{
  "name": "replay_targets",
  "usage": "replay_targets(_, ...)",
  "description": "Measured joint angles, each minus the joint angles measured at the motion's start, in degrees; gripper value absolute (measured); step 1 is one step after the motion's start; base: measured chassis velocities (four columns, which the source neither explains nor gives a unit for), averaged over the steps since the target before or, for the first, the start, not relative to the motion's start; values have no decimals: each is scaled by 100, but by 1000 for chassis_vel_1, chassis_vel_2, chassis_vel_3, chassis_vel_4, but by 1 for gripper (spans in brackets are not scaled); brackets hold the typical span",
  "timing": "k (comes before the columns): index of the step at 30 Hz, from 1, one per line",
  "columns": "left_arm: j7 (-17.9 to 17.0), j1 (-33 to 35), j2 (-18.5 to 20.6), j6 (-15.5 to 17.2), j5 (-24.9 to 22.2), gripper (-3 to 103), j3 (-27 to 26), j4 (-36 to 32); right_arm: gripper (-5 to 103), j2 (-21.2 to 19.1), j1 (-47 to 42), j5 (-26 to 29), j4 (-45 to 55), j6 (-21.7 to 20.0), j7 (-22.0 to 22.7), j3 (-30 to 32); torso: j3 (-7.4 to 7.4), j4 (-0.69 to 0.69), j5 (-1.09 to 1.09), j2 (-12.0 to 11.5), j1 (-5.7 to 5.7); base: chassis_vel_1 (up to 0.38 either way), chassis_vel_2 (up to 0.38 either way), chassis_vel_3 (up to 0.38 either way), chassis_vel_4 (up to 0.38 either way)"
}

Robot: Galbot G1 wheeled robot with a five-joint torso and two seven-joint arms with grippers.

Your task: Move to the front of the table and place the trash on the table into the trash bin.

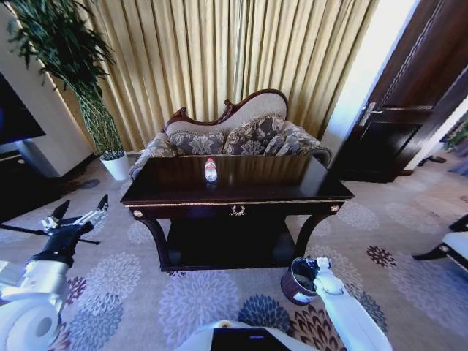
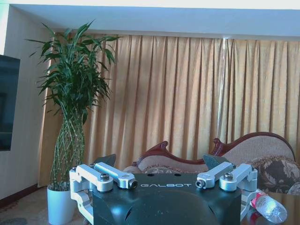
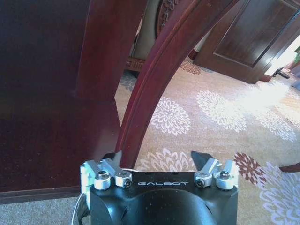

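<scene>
Bottle (image 1: 210,170) lies on its side on the table (image 1: 292,186), near its middle, slightly toward the sofa (image 1: 241,135) side; long axis front to back, red end toward the sofa. No paper or wrapper can be made out on the table.

Left end effector (image 1: 79,213) hangs off the table's left end, well above top height, well apart from the bottle, which lies forward and to its right. Fingers spread wide, nothing between them. In the left wrist view the bottle (image 2: 269,207) sits just beyond the right-hand fingertip, the plant (image 2: 70,122) and curtain behind.

Right end effector (image 1: 313,268) is low, in front of the table's right leg (image 3: 154,89), right at the bin (image 1: 296,281) on the carpet. It touches or nearly touches the bin's rim; contact cannot be confirmed. Fingers (image 3: 202,159) open wide, empty, pointing at the leg and lower shelf (image 3: 47,145).

Judgement: the bottle sits about midway along the table, and the left end effector is already well above top height, so it is better placed; reach runs rightward across the table. Bin sits below the table's front right, well apart from the bottle.
</scene>
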Motion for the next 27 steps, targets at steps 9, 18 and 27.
replay_targets(9,-3,1,29,-7,-2,100,1,34,100,-1,-68,32,63,-2,15,11,0,0,0,0,0,0,0,0,0)
replay_targets(18,-4,-10,43,-24,-31,100,-3,72,100,-80,-236,591,519,-87,32,69,0,0,1,0,0,0,0,0,0)
replay_targets(27,-5,-37,94,-51,-41,100,11,189,100,-309,-1018,1425,2315,-75,-64,626,0,-1,1,0,0,0,0,0,0)
